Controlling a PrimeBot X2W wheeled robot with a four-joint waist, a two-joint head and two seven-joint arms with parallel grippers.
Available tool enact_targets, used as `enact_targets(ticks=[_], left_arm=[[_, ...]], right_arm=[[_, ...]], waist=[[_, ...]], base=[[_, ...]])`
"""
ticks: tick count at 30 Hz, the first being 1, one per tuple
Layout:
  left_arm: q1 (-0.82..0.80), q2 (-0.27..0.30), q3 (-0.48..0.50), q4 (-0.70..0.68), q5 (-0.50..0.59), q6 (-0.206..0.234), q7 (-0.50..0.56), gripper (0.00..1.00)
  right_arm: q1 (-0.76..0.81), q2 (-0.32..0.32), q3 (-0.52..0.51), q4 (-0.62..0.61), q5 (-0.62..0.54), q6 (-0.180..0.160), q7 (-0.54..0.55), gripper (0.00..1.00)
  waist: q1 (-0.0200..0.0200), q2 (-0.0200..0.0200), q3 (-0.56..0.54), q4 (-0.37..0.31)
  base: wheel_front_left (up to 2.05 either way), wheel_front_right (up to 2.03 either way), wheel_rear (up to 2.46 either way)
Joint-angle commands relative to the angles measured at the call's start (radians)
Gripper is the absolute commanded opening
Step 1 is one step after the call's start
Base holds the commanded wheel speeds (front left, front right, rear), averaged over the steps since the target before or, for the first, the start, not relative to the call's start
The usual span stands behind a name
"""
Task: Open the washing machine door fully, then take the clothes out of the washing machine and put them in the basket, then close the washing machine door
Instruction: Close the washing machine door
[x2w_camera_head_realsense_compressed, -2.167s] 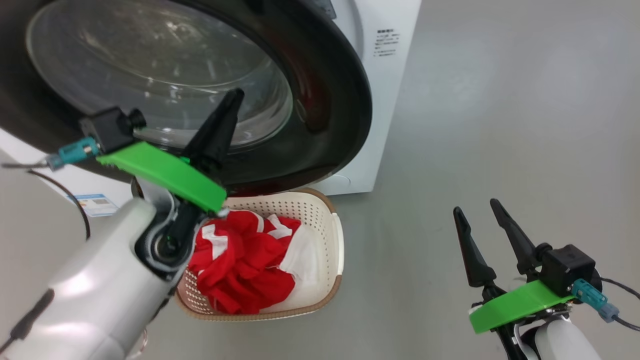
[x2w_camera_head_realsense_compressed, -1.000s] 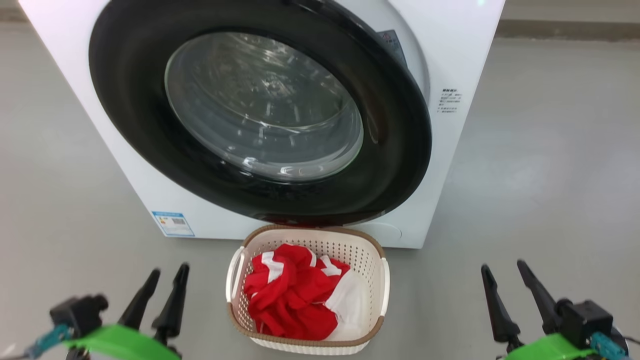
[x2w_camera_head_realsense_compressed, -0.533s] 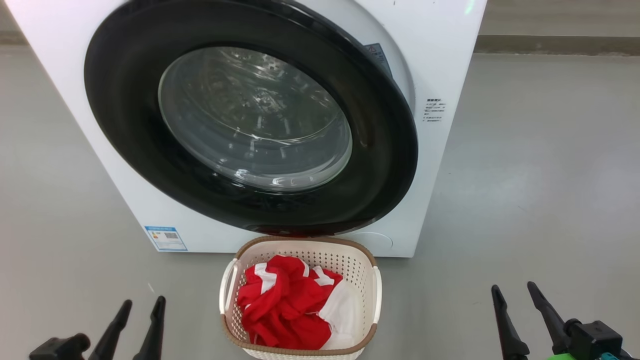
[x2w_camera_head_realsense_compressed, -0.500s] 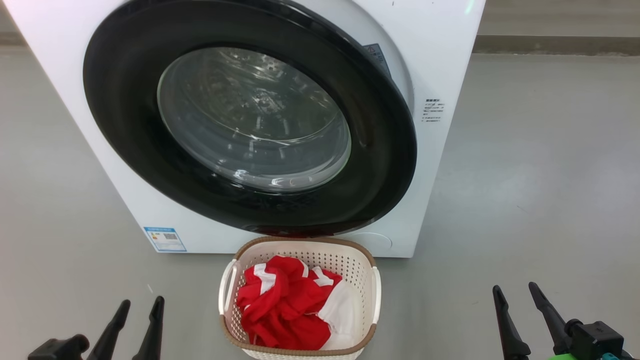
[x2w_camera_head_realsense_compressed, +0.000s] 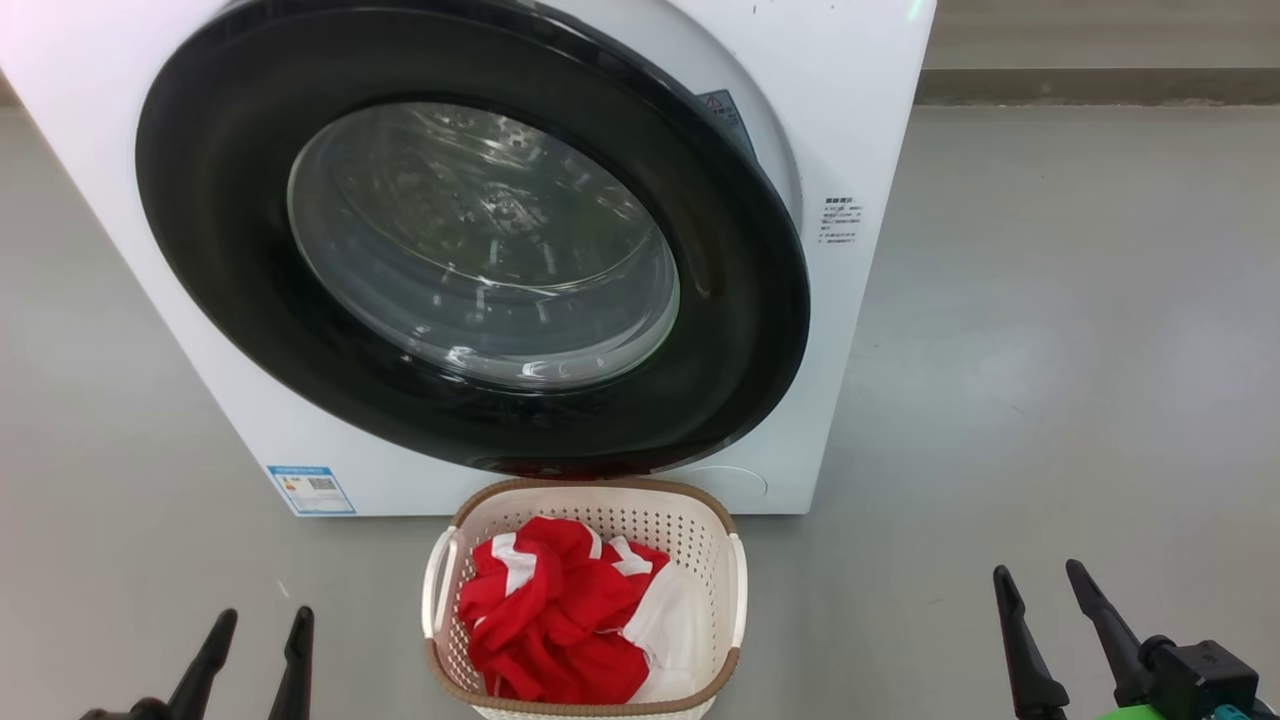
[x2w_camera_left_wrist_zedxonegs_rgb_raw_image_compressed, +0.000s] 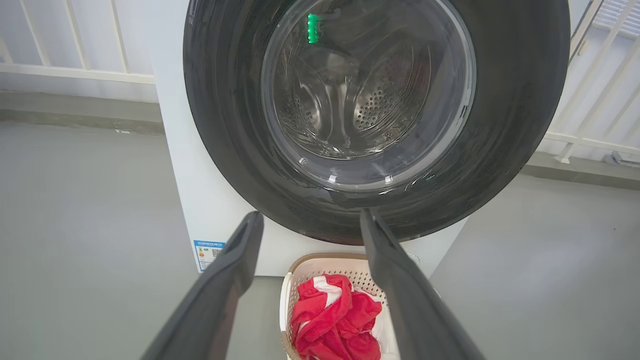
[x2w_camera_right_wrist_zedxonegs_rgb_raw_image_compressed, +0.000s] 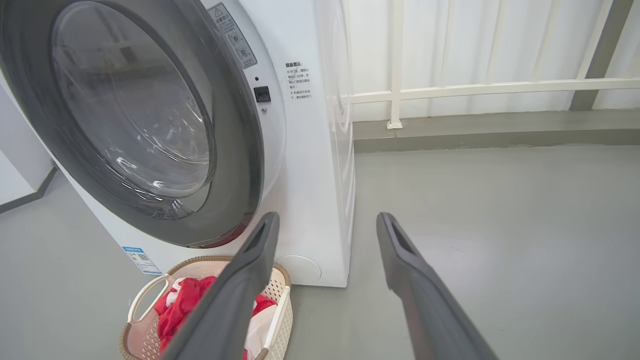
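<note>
The white washing machine (x2w_camera_head_realsense_compressed: 870, 60) fills the upper head view. Its black-rimmed washing machine door (x2w_camera_head_realsense_compressed: 200, 250) lies almost against the front, with a narrow gap along its right edge. The steel drum shows through the glass. On the floor just in front stands the basket (x2w_camera_head_realsense_compressed: 590, 487), holding the red and white clothes (x2w_camera_head_realsense_compressed: 560, 630). My left gripper (x2w_camera_head_realsense_compressed: 264, 614) is open and empty, low to the basket's left. My right gripper (x2w_camera_head_realsense_compressed: 1038, 570) is open and empty at the lower right. The left wrist view shows the left gripper (x2w_camera_left_wrist_zedxonegs_rgb_raw_image_compressed: 310, 215), door (x2w_camera_left_wrist_zedxonegs_rgb_raw_image_compressed: 510, 100) and clothes (x2w_camera_left_wrist_zedxonegs_rgb_raw_image_compressed: 335, 325). The right wrist view shows the right gripper (x2w_camera_right_wrist_zedxonegs_rgb_raw_image_compressed: 327, 216), door (x2w_camera_right_wrist_zedxonegs_rgb_raw_image_compressed: 235, 150) and basket (x2w_camera_right_wrist_zedxonegs_rgb_raw_image_compressed: 200, 261).
A small blue label (x2w_camera_head_realsense_compressed: 310, 490) sits low on the machine's front. A white railing (x2w_camera_right_wrist_zedxonegs_rgb_raw_image_compressed: 450, 90) and a low kerb (x2w_camera_head_realsense_compressed: 1100, 85) run behind. Bare grey floor (x2w_camera_head_realsense_compressed: 1050, 350) spreads to the right of the machine.
My left arm has come down from the door's rim to the lower left. The head camera has pulled back, so the whole door shows. The door now lies nearly flat against the machine's front.
</note>
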Motion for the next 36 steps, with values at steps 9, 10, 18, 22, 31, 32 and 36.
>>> enact_targets(ticks=[9, 10, 18, 22, 31, 32, 36], left_arm=[[0.009, -0.001, 0.061, -0.056, 0.055, -0.005, -0.012, 1.0], [0.01, -0.002, 0.06, -0.058, 0.059, -0.005, -0.012, 1.0], [0.01, -0.011, 0.055, -0.055, 0.065, -0.005, -0.012, 1.0], [0.008, -0.011, 0.054, -0.057, 0.067, -0.005, -0.012, 1.0], [0.003, -0.009, 0.049, -0.058, 0.073, -0.005, -0.012, 1.0], [0.003, -0.01, 0.048, -0.058, 0.073, -0.005, -0.012, 1.0], [0.002, -0.012, 0.044, -0.057, 0.073, -0.005, -0.012, 1.0]], right_arm=[[0.011, -0.014, 0.003, -0.034, -0.01, 0.006, -0.006, 1.0], [0.013, -0.014, 0.002, -0.034, -0.009, 0.006, -0.006, 1.0], [0.016, -0.014, -0.003, -0.032, -0.005, 0.006, -0.006, 1.0], [0.014, -0.014, -0.004, -0.033, -0.004, 0.006, -0.006, 1.0], [0.012, -0.014, -0.005, -0.034, -0.003, 0.006, -0.006, 1.0], [0.012, -0.014, -0.005, -0.034, -0.003, 0.006, -0.006, 1.0], [0.009, -0.014, -0.004, -0.033, 0.001, 0.006, -0.006, 1.0]], waist=[[0.0, 0.0, -0.002, 0.001], [0.0, 0.0, -0.002, 0.001], [0.0, 0.0, 0.0, 0.002], [0.0, 0.0, -0.001, 0.002], [0.0, 0.0, -0.002, 0.006], [0.0, 0.0, -0.002, 0.007], [0.0, 0.0, -0.003, 0.012]], base=[[0.0, 0.0, 0.0], [0.0, 0.0, 0.0], [0.0, 0.0, 0.0], [0.0, 0.0, 0.0], [0.0, 0.0, 0.0], [0.0, 0.0, 0.0], [0.0, 0.0, 0.0]])
